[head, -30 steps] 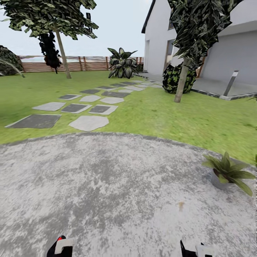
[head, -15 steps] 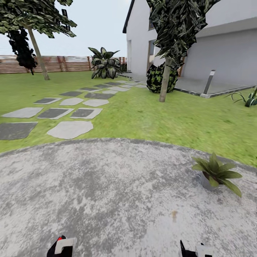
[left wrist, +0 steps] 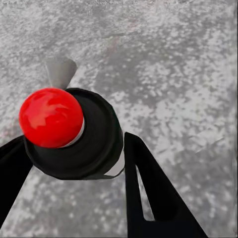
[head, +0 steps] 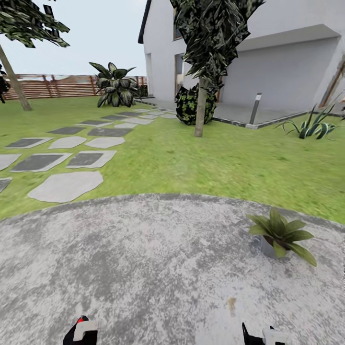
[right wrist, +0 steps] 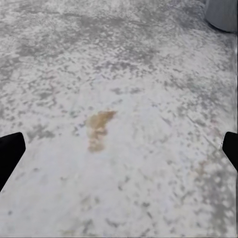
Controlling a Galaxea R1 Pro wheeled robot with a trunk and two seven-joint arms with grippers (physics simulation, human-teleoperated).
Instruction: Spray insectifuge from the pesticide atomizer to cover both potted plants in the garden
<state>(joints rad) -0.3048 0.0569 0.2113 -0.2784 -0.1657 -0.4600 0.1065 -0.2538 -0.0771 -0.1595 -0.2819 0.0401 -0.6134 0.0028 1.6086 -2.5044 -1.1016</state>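
No writing shows anywhere. One potted plant, a leafy rosette in a grey pot, stands at the patio's mottled stone rim, to the right. The left gripper pinches a black cylinder with a glossy red ball; the right gripper's fingers are spread above a brownish stain.

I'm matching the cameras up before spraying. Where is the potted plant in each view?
Head view: potted plant at the right, on the patio near its edge with the lawn.
Right wrist view: probably its grey pot, cut off at a corner.
Left wrist view: the same mottled patio stone.
Shared landmark: the brown stain on the patio, central in the right wrist view.
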